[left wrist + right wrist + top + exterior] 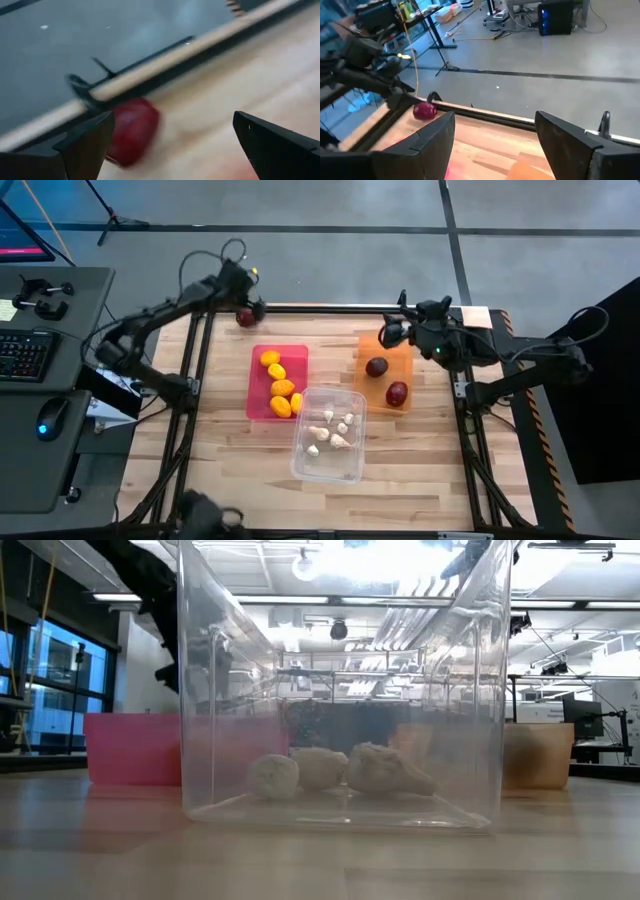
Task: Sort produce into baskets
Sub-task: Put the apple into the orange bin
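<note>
A dark red beet lies on the table by its far edge, left of the baskets; it also shows in the left wrist view and the right wrist view. My left gripper is open over it. My right gripper is open and empty above the far end of the orange basket, which holds two beets. The pink basket holds lemons. The clear basket holds garlic bulbs. My left gripper stands open above the beet, which rests on the table. The picture is blurred, and I cannot tell whether the near finger touches it.
The three baskets stand close together mid-table, the clear one nearest the front edge. A raised rail runs along the table's far edge right behind the beet. Bare wood lies at the table's left and front. A desk with a keyboard stands left of the table.
</note>
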